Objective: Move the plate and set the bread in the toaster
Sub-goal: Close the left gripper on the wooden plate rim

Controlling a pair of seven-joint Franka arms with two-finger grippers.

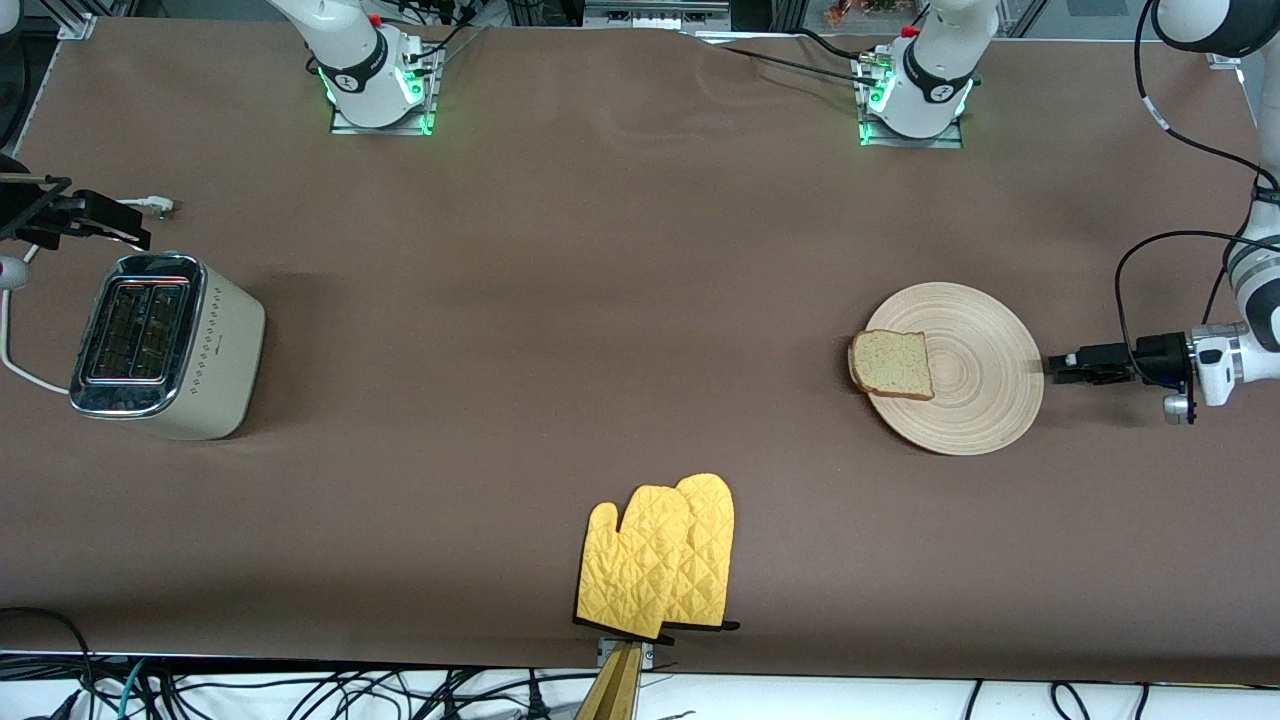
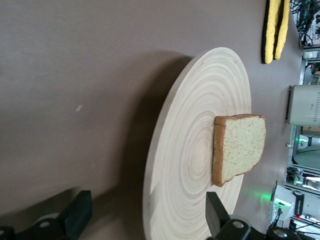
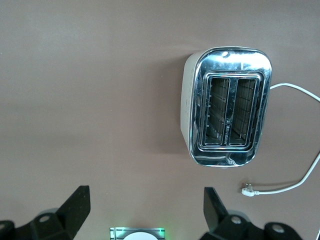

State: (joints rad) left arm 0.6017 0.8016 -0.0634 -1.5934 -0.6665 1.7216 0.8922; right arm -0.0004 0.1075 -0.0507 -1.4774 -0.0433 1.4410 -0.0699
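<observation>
The pale wooden plate [image 1: 975,400] lies toward the left arm's end of the table. The bread [image 1: 892,365] rests on it, at the rim that faces the toaster. My left gripper [image 1: 1052,368] slants down toward the table at the plate's outer rim. In the left wrist view that gripper [image 2: 147,212] is open, with the plate's [image 2: 190,150] edge between the fingers and the bread [image 2: 240,147] farther along. The cream toaster [image 1: 165,345] stands at the right arm's end with both slots empty. My right gripper [image 1: 125,222] hangs open beside the toaster [image 3: 227,117], holding nothing.
A pair of yellow oven mitts [image 1: 660,560] lies near the table edge closest to the front camera. The toaster's white cord [image 1: 20,375] loops off the table's end, and its plug [image 1: 160,208] lies under the right gripper. The arm bases [image 1: 375,80] stand at the back.
</observation>
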